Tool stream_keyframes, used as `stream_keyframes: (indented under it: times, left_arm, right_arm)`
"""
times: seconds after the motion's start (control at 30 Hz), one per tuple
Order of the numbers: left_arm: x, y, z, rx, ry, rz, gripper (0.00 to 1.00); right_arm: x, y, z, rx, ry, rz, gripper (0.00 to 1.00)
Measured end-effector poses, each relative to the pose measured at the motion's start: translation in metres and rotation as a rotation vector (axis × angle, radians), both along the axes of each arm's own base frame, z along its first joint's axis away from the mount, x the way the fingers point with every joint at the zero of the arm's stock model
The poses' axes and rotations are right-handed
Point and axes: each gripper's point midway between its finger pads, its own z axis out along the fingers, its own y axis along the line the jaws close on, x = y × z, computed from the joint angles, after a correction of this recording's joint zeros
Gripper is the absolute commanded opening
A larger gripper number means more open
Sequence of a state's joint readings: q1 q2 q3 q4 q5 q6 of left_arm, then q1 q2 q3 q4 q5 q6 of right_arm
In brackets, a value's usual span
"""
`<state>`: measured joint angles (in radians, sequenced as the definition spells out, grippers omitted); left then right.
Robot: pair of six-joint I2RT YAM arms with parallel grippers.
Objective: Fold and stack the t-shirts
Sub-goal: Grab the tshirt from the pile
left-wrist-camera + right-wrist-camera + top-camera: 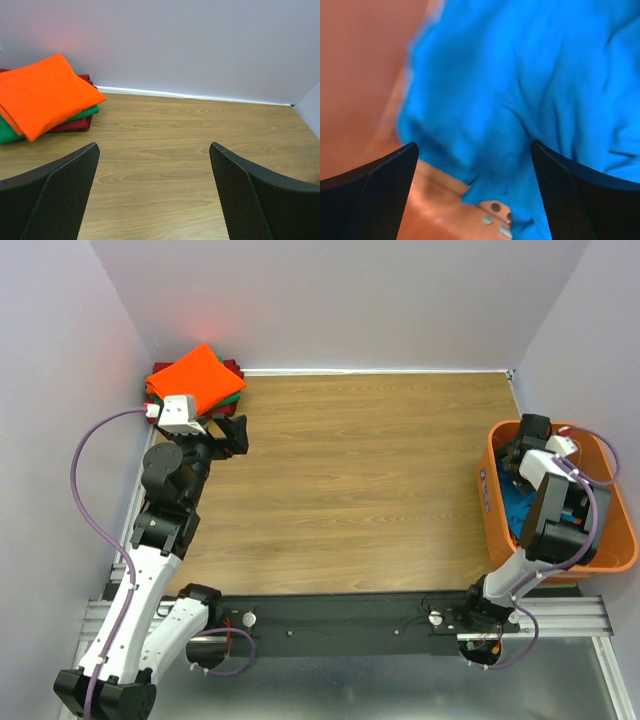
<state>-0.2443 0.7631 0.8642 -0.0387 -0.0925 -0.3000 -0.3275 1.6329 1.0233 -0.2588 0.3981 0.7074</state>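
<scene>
Item one: my left gripper [154, 146], black two-fingered, jaws spread wide with nothing between them, hovering over the far left part of the brown wood-grain table [360, 480]. Item two: my right gripper [475, 145], same make, jaws equally wide apart with nothing between them, reaching down past the table's right edge. Item three: one teal-blue soft cloth t-shirt [520, 90], unfolded and crumpled, lying at the table's right edge inside an orange plastic basket [600, 565]. The right gripper hangs close above the cloth; I cannot tell whether the fingers touch it. Item four: one bright orange cloth t-shirt [42, 95], folded square, top of the pile at the table's far left corner against the pale wall. Item five: one green cloth t-shirt [10, 132], folded, directly beneath the orange one, only its edge showing. Item six: one dark red cloth t-shirt [75, 125], folded, bottom of the same corner pile, resting on the table. The left gripper sits near this pile, apart from it.
</scene>
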Motion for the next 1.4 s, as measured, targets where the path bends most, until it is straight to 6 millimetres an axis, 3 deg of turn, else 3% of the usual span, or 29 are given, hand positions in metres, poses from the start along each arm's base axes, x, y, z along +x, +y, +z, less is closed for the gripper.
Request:
stream_keyframes:
  times: [0.03,0.1,0.13,0.23,0.27,0.33,0.37,0.43,0.53,0.7,0.8,1.07,1.23,1.4]
  left_arm:
    - [0.000,0.000,-0.001,0.000,0.001,0.000,0.98]
    - [0.000,0.000,-0.001,0.000,0.003,0.000,0.98]
    - [0.000,0.000,-0.002,0.000,0.003,0.000,0.98]
    - [0.000,0.000,-0.002,0.000,0.003,0.000,0.98]
    - [0.000,0.000,-0.002,0.000,0.004,0.000,0.98]
    - [0.001,0.000,-0.002,0.001,0.005,0.000,0.98]
    - [0.001,0.000,-0.003,0.000,0.006,0.000,0.98]
    - [0.001,0.000,-0.003,0.000,0.006,0.000,0.98]
    - [0.001,0.000,-0.003,0.000,0.006,0.000,0.98]
    - [0.001,0.000,-0.003,0.000,0.006,0.000,0.98]
    - [0.001,0.000,-0.003,0.000,0.006,0.000,0.98]
    - [0.001,0.000,-0.003,0.000,0.006,0.000,0.98]
    - [0.001,0.000,-0.003,0.000,0.006,0.000,0.98]
    - [0.001,0.000,-0.003,0.000,0.006,0.001,0.98]
  right_arm:
    - [-0.004,0.002,-0.020,0.026,0.042,-0.008,1.00]
    - [-0.006,0.003,-0.032,0.035,0.067,-0.016,1.00]
    - [-0.005,0.003,-0.032,0.035,0.063,-0.017,1.00]
    - [-0.005,0.002,-0.031,0.037,0.056,-0.029,0.86]
    - [-0.005,0.002,-0.031,0.036,0.056,-0.029,0.67]
    - [-0.006,0.001,-0.031,0.036,0.058,-0.035,0.41]
    - [-0.007,0.001,-0.032,0.036,0.059,-0.037,0.23]
    - [-0.009,-0.002,-0.032,0.034,0.062,-0.043,0.10]
    - [-0.006,-0.002,-0.029,0.037,0.039,-0.051,0.02]
    - [-0.007,0.003,-0.018,0.045,0.016,-0.027,0.01]
    - [-0.007,0.005,0.007,0.028,-0.032,-0.007,0.01]
    - [-0.006,0.006,0.108,-0.070,-0.228,0.046,0.01]
    - [0.000,0.007,0.156,-0.109,-0.305,0.089,0.01]
    - [0.011,0.016,0.226,-0.143,-0.428,0.171,0.01]
